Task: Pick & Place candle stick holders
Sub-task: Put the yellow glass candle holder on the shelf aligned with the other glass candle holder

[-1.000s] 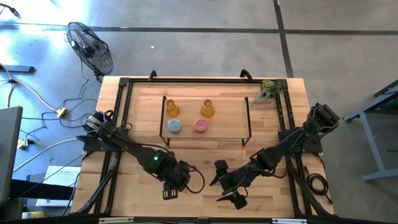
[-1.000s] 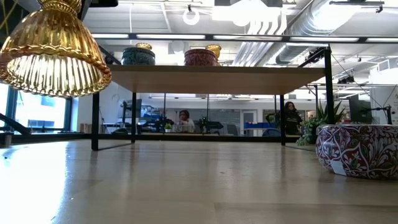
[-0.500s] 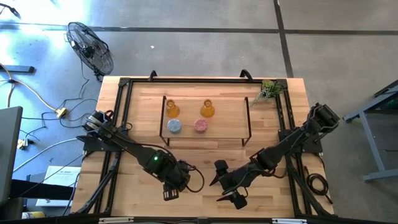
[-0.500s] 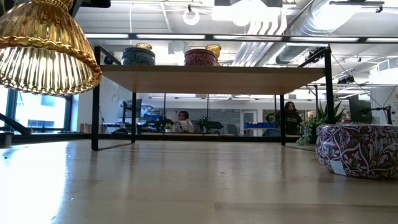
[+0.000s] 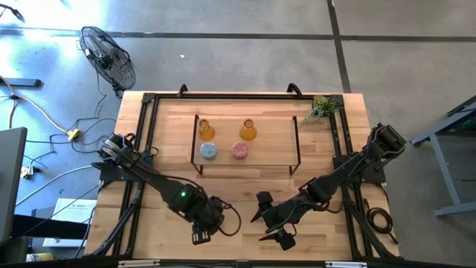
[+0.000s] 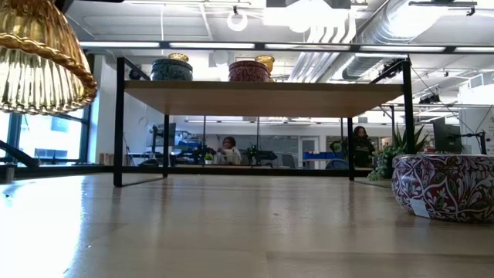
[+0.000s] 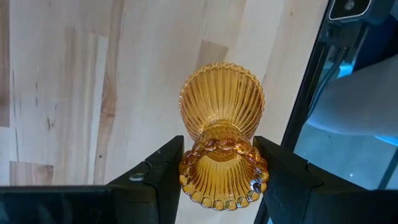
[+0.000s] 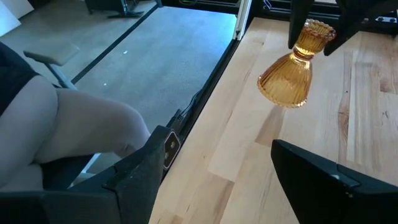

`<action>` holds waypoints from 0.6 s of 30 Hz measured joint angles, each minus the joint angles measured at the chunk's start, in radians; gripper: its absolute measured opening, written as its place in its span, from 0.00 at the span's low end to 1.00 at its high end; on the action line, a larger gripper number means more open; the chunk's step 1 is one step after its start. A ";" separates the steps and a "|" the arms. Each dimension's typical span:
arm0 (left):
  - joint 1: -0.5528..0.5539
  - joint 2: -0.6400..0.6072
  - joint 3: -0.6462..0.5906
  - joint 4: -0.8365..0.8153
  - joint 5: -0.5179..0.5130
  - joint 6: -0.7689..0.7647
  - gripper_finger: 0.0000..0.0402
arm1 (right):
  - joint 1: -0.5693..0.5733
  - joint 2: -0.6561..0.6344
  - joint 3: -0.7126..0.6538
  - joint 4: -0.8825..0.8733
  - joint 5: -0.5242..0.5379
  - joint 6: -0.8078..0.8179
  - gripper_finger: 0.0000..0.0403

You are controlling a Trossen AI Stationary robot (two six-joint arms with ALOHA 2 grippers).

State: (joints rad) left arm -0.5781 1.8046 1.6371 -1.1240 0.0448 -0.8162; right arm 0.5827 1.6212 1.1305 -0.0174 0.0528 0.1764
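Above the pale wooden table (image 5: 160,149), well short of the black-framed shelf (image 5: 297,145), a ribbed amber glass candle holder (image 7: 222,115) is clamped at its beaded neck by the left gripper (image 7: 217,163), a hold suited to slippery, breakable glass, while the right gripper (image 8: 214,171) is held open nearby.

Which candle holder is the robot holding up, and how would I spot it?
Look at the near edge of the wooden table, left side, where the left gripper pinches an amber ribbed glass holder by its neck. Unlike the two on the shelf, it hangs in the air.
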 joint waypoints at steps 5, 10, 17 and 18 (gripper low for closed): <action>0.000 0.000 0.000 0.000 0.006 0.005 0.43 | 0.000 0.000 0.000 0.000 0.000 0.000 0.72; -0.005 0.000 0.000 0.000 0.013 0.023 0.43 | 0.000 0.000 0.000 0.000 0.000 0.000 0.72; -0.019 0.000 0.000 -0.002 0.019 0.035 0.43 | 0.000 0.000 0.000 0.000 0.000 0.002 0.72; -0.019 0.000 0.000 -0.002 0.019 0.033 0.42 | 0.000 0.000 0.000 0.000 0.000 0.002 0.72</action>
State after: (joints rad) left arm -0.5971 1.8046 1.6371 -1.1257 0.0635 -0.7833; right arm 0.5830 1.6212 1.1305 -0.0174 0.0528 0.1783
